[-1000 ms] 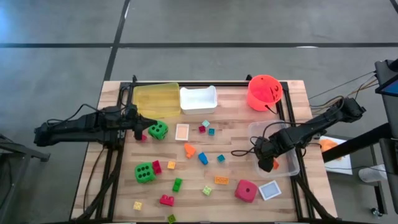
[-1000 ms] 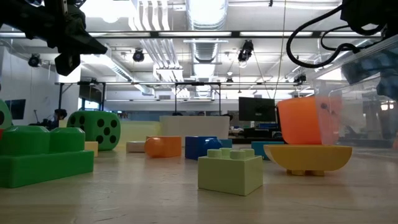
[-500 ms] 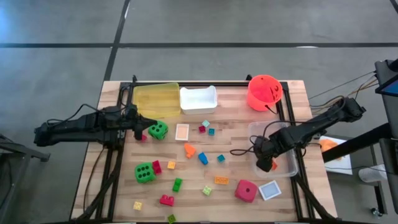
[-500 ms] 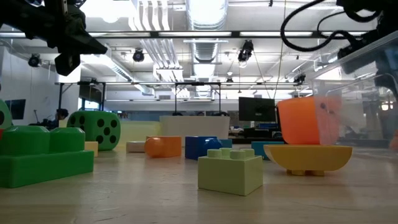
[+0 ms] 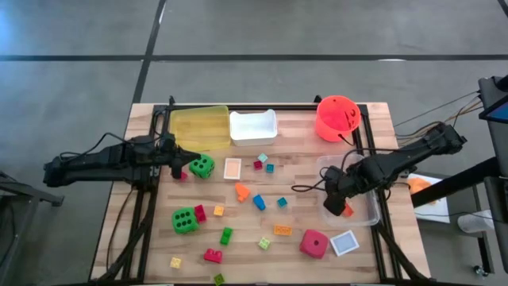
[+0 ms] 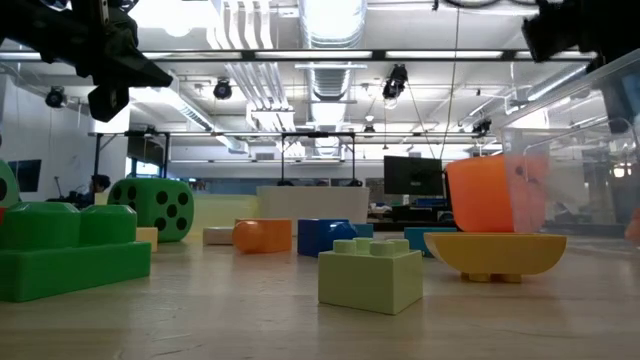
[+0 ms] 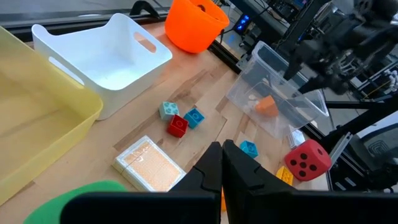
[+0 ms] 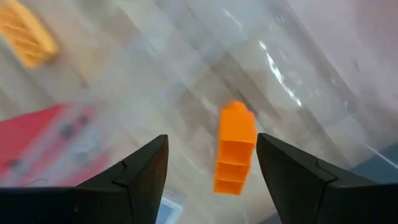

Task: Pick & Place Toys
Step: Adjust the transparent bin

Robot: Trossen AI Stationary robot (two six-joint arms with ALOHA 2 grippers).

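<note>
R gripper (image 5: 336, 204), jaws apart w/ nothing held, is being hovered over orange brick (image 5: 348, 210) in clear tray (image 5: 371, 213), centre-right; L gripper (image 5: 176, 167) is being kept shut, centre-left.

Small coloured bricks (image 5: 259, 202), three dotted dice (image 5: 185, 220) and cards (image 5: 232, 168) lie scattered across the table.

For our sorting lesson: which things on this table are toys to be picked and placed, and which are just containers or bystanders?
Toys: green dice, red die, orange brick lying in the clear tray, small bricks, cards.

Not toys: clear tray, yellow tray, white tray, orange bucket.
</note>
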